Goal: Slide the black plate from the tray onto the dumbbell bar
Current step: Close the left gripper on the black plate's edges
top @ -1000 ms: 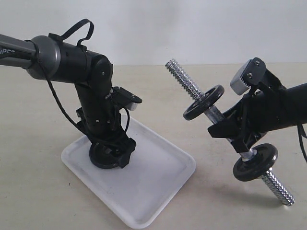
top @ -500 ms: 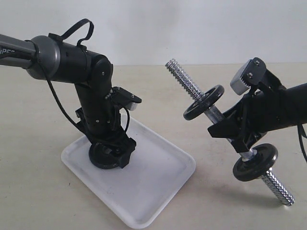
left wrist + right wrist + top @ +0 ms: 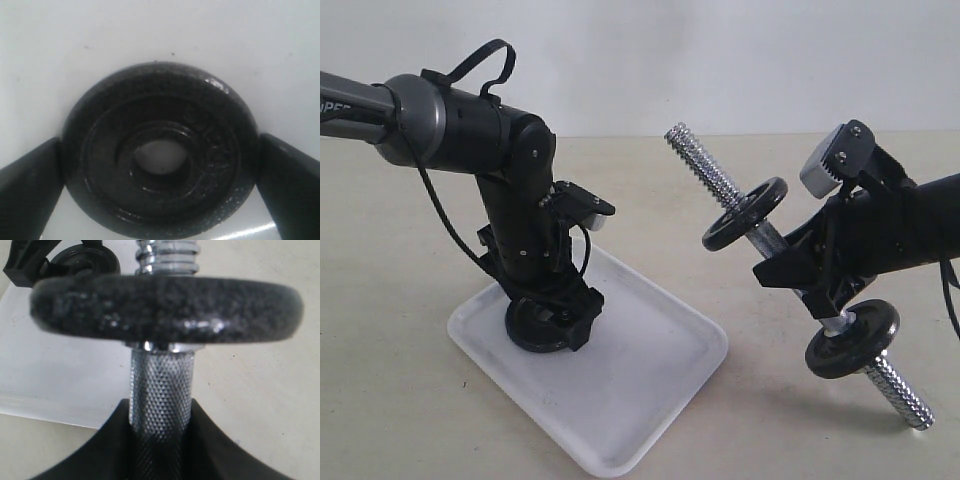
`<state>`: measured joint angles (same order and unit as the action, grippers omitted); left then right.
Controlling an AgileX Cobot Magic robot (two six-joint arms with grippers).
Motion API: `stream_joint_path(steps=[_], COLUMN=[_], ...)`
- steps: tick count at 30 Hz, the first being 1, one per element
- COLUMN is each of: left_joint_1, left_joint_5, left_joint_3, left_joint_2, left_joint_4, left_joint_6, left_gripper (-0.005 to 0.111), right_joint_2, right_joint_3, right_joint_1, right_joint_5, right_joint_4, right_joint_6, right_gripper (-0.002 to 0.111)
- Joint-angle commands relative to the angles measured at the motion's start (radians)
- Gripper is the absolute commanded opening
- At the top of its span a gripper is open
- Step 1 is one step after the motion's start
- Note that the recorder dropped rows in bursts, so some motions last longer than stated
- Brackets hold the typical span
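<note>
The black plate (image 3: 160,150) lies flat on the white tray (image 3: 640,390), near its far left corner (image 3: 532,332). My left gripper (image 3: 160,142) points straight down over it (image 3: 555,322), and its two fingers (image 3: 30,190) press against opposite edges of the plate. My right gripper (image 3: 808,282) is shut on the knurled middle of the dumbbell bar (image 3: 160,385) and holds it tilted above the table. The bar's threaded upper end (image 3: 692,152) points up and towards the tray. Two more black discs sit on the bar, one (image 3: 745,213) above the gripper and one (image 3: 852,338) below.
The tray stands on a beige table (image 3: 400,280) with a pale wall behind. The bar's lower threaded end (image 3: 905,395) hangs just above the table at the right. A cable loops off the left arm (image 3: 485,55).
</note>
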<state>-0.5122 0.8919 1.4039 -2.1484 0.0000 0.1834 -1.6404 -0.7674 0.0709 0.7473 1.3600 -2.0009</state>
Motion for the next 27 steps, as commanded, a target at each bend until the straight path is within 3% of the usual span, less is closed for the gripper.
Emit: stream_joint_path(steps=[1,9,27], left_joint_1=[-0.005,-0.005,-0.005], left_joint_5=[-0.005,-0.057,-0.01], left_joint_3=[-0.018,-0.018,-0.018], left_joint_2=[-0.027,0.063,0.095], left_joint_4=[0.0,-0.014,-0.017], left_joint_6=[-0.012,-0.008,0.005], left_gripper=[0.004,0.004,0.004], right_joint_2=[0.053,0.053,0.053], right_joint_3=[-0.034,-0.034,-0.034], right_joint_1=[-0.002,-0.002,-0.002], right_joint_5=[0.113,0.113,0.084], right_joint_4=[0.123,0.123,0.094], right_joint_6=[0.012,0.012,0.024], right_gripper=[0.0,0.0,0.0])
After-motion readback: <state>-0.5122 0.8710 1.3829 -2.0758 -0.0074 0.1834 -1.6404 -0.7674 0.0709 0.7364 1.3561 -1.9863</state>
